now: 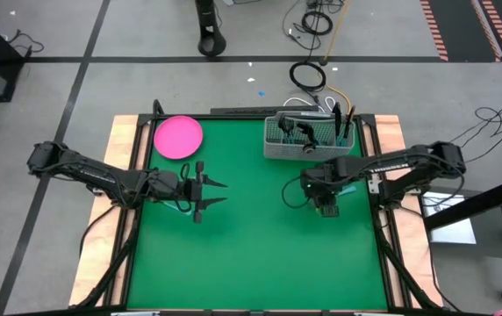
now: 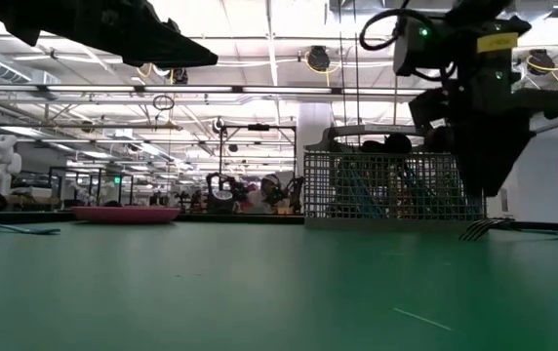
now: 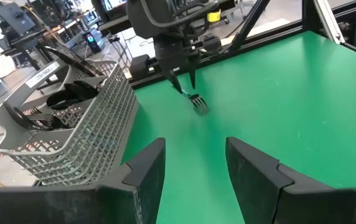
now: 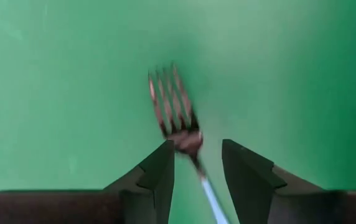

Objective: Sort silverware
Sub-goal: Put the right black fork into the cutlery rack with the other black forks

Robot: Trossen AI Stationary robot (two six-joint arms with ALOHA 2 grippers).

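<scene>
A gray wire mesh basket [image 1: 308, 139] at the table's far edge is seen filled with dark-headed utensils [image 3: 72, 96], though individual kinds are hard to distinguish. The round pink plate [image 1: 178, 136] appears bare. A fork with dark tines and a light blue handle [image 4: 177, 115] lies on the green table just below the right gripper [image 4: 196, 163]; its handle is mostly hidden. The left gripper [image 1: 209, 192] is held open, well apart.

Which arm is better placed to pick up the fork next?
Right. The right tool is just above the light-blue-handled fork on the green table, beside the gray wire mesh basket; the left tool hangs open, empty.
</scene>
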